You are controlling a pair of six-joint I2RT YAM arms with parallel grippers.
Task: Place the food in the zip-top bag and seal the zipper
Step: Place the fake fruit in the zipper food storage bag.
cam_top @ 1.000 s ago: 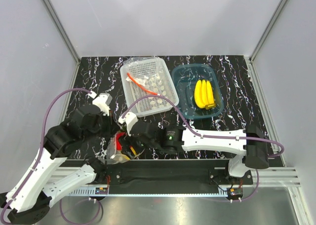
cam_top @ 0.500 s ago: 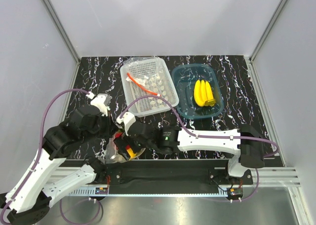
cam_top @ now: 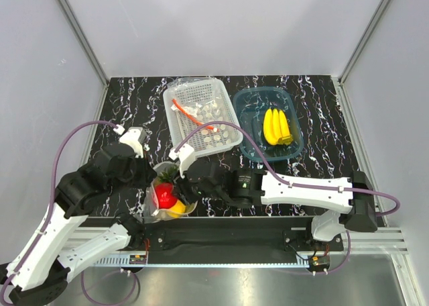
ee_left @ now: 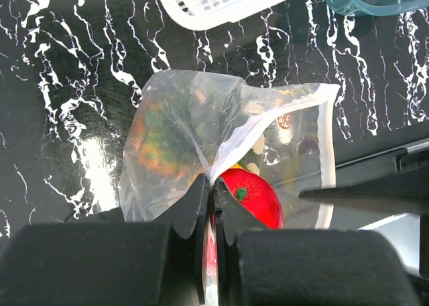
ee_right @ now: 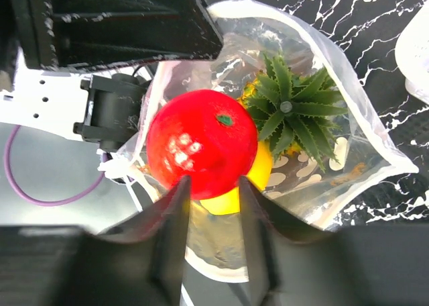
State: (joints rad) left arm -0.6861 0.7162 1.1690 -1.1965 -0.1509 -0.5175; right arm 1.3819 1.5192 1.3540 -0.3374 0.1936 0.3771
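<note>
The zip-top bag [cam_top: 166,197] lies open at the near table edge, between the two arms. My left gripper [ee_left: 213,185] is shut on the bag's [ee_left: 221,125] mouth edge, right on the white zipper [ee_left: 268,121] strip, and holds it up. Inside the bag [ee_right: 348,165] sit a red fruit [ee_right: 201,145], a yellow lemon [ee_right: 244,185] under it and a small pineapple with green leaves [ee_right: 291,111]. My right gripper [ee_right: 213,198] hovers just above the red fruit, jaws apart with nothing between them. The banana bunch [cam_top: 276,126] lies in the blue-tinted tub [cam_top: 249,101].
A white perforated basket [cam_top: 175,91] stands at the back middle with an orange-red strip and dotted plastic in it, the tub to its right. The black rail [cam_top: 221,237] of the arm bases runs just in front of the bag.
My right gripper has drawn back up out of the bag mouth, and the red fruit now lies in the bag. The left gripper kept its hold on the bag edge.
</note>
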